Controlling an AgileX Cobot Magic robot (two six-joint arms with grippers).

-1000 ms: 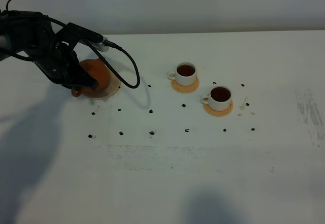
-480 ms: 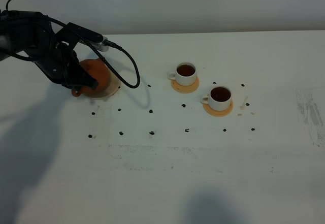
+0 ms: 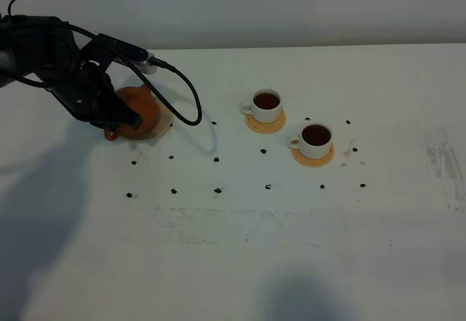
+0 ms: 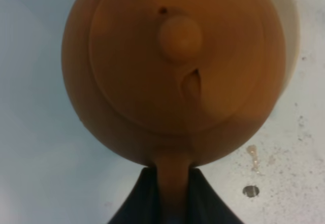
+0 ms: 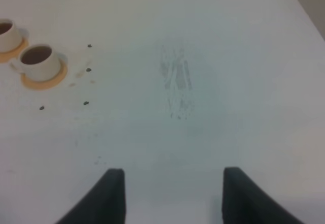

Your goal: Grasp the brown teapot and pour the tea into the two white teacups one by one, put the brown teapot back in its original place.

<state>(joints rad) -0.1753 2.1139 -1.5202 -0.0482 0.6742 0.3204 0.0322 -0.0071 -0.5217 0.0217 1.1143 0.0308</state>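
The brown teapot (image 3: pixel 140 107) sits on the pale beige disc (image 3: pixel 164 125), its original place, at the table's left. My left gripper (image 3: pixel 120 121) is shut on the teapot's loop handle. In the left wrist view the teapot (image 4: pixel 172 66) fills the frame, lid on, and dark fingers (image 4: pixel 139 201) flank the handle. A strip of the disc (image 4: pixel 285 16) shows beyond it. The two white teacups (image 3: pixel 266 105) (image 3: pixel 316 137) stand on orange coasters, each holding dark tea (image 3: pixel 267 100). My right gripper (image 5: pixel 172 172) hovers open over bare table, far from the cups (image 5: pixel 40 61).
Small black dots (image 3: pixel 217 190) mark the white tabletop (image 3: pixel 240 248) in rows around the cups and teapot. A black cable (image 3: pixel 191 110) loops from the left arm over the table. Scuff marks (image 3: pixel 444 161) lie near the right edge.
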